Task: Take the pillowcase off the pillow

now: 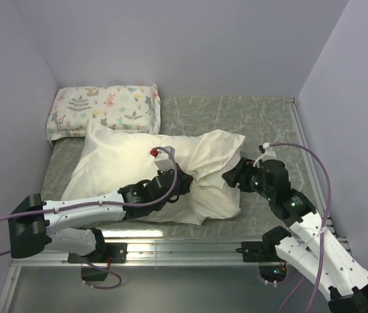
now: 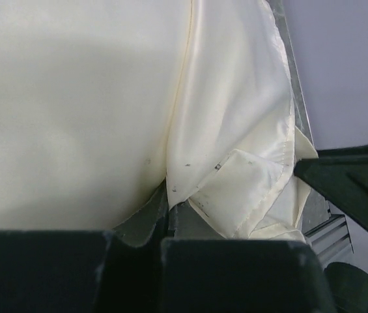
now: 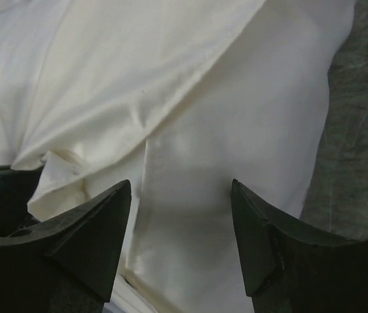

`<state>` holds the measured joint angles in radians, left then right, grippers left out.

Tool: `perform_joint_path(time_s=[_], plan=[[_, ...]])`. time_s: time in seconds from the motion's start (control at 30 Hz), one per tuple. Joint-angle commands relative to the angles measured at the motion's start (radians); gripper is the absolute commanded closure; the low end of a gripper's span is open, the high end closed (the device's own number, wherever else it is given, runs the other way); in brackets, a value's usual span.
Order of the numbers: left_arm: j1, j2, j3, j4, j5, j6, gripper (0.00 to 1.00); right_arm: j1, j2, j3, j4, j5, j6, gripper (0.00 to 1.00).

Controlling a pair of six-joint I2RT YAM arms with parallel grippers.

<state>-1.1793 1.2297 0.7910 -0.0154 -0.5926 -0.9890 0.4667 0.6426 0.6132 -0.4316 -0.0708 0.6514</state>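
One pillowcase (image 1: 213, 163), one pillow (image 1: 109, 166), one floral pillow (image 1: 105, 111).

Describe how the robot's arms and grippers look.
The left arm and right arm have white links, black joints and a purple cable each. The left gripper and right gripper are black, the right's fingers wedge-shaped. Green lights dot the right arm.

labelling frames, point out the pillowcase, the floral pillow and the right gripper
pillowcase (image 1: 213, 160): top view, bunched right end
floral pillow (image 1: 105, 107): top view, its middle
right gripper (image 3: 181, 189): right wrist view, between open fingertips
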Motion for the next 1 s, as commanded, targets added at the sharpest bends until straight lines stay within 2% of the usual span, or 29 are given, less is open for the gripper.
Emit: perform_joint_path(time_s=[0.0,0.03,0.07,0.1,0.13,0.2,0.27,0.33,0.4,0.47,0.57,0.67,0.77,0.83,0.97], plan=[[0.067,0.028,-0.010,-0.031,0.013,0.042,1.00,0.006,-0.014,-0.004,-0.005,0.009,-0.035,0.33],[0.076,0.042,-0.004,-0.028,0.022,0.050,1.00,0.006,-0.008,-0.009,-0.007,0.011,-0.035,0.39],[0.096,0.048,0.000,-0.026,0.034,0.058,1.00,0.007,-0.003,-0.012,-0.013,0.026,-0.032,0.49],[0.107,0.054,0.014,-0.031,0.039,0.075,1.00,0.006,0.005,-0.021,-0.016,0.045,-0.027,0.71],[0.121,0.063,0.019,-0.038,0.045,0.082,0.99,0.004,0.009,-0.026,-0.021,0.060,-0.024,0.78],[0.180,0.060,0.028,-0.044,0.085,0.102,0.99,0.001,0.017,-0.042,-0.027,0.127,-0.019,0.85],[0.252,0.036,0.018,-0.044,0.114,0.116,1.00,-0.034,0.028,-0.050,-0.018,0.141,-0.019,0.88],[0.299,0.001,0.008,-0.041,0.158,0.124,1.00,-0.083,0.054,-0.066,0.004,0.094,-0.027,0.92],[0.354,-0.022,0.005,-0.058,0.177,0.133,1.00,-0.190,0.086,-0.093,0.056,0.036,-0.042,0.97],[0.388,-0.056,0.001,-0.070,0.181,0.142,1.00,-0.276,0.118,-0.110,0.112,-0.056,-0.050,1.00],[0.424,-0.082,-0.007,-0.067,0.206,0.147,1.00,-0.281,0.228,-0.124,0.186,-0.076,-0.042,1.00],[0.426,-0.079,-0.010,-0.043,0.249,0.158,1.00,-0.260,0.301,-0.136,0.278,-0.167,-0.004,1.00],[0.426,-0.061,-0.012,-0.028,0.313,0.167,1.00,-0.180,0.399,-0.115,0.304,-0.109,-0.012,1.00],[0.425,-0.049,-0.019,-0.009,0.358,0.176,1.00,-0.161,0.430,-0.099,0.313,-0.110,-0.021,0.98],[0.400,-0.032,-0.045,-0.006,0.407,0.179,1.00,-0.161,0.448,-0.098,0.337,-0.130,-0.044,0.86]])
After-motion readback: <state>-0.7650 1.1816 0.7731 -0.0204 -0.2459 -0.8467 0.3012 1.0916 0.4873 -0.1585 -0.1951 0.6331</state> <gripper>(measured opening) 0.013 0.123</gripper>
